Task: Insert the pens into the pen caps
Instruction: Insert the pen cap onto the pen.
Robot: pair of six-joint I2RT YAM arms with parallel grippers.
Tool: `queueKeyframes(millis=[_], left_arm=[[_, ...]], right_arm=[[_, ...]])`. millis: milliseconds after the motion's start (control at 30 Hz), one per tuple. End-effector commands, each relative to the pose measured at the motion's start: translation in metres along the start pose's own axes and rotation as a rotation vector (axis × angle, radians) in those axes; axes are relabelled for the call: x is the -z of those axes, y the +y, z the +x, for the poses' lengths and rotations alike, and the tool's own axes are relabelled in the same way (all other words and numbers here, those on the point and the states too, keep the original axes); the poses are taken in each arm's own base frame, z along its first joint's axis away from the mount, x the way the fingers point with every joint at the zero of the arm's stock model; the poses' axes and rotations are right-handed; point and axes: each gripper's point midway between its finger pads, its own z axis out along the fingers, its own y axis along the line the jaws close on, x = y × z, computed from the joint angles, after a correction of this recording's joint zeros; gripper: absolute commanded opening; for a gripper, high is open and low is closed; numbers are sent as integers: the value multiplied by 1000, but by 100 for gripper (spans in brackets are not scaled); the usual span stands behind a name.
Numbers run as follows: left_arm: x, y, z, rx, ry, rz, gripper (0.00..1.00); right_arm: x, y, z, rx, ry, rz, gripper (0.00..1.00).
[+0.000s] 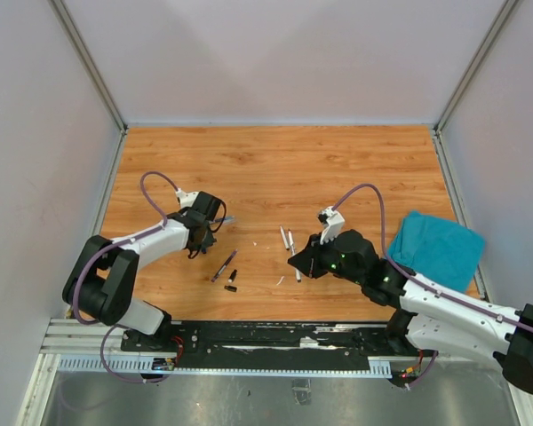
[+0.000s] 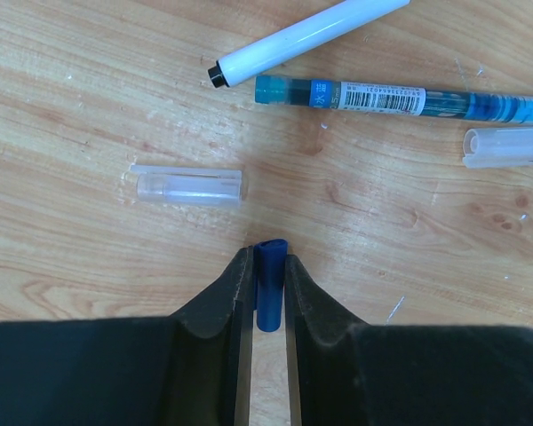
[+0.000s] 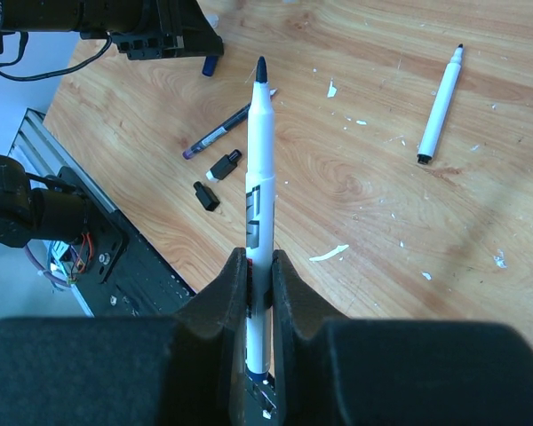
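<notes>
The left tool (image 2: 268,264) is closed on a blue cap (image 2: 269,302), pinched between both fingers with one end poking past the tips, over the left half of the desk (image 1: 275,169). Just beyond it a clear cap (image 2: 188,187) lies on its side. Farther off a white-barrelled pen (image 2: 302,40) and a teal pen (image 2: 400,96) lie nearly side by side, with a second clear cap (image 2: 506,146) just beside the teal one.

The right tool (image 3: 259,262) grips a white pen (image 3: 259,151) by its rear part, dark tip pointing away, close to the near edge and right of the middle. On the wood nearby lie a dark pen (image 3: 218,135), two black caps (image 3: 223,166) (image 3: 206,195), a loose white pen (image 3: 440,105) and a white scrap (image 3: 329,254). A teal cloth (image 1: 435,247) lies by the right edge
</notes>
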Motion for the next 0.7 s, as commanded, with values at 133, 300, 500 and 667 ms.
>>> queueKeyframes(millis=[133, 300, 500, 667], left_arm=[[-5, 2, 43, -111, 168, 43, 1], [14, -21, 22, -101, 91, 190, 0], [39, -42, -1, -120, -12, 348, 0], [72, -63, -20, -114, -130, 534, 0]], right_arm=[[6, -5, -14, 22, -44, 28, 2], [11, -9, -18, 38, -55, 43, 1], [19, -17, -24, 53, -68, 78, 0], [26, -20, -19, 50, -38, 53, 1]])
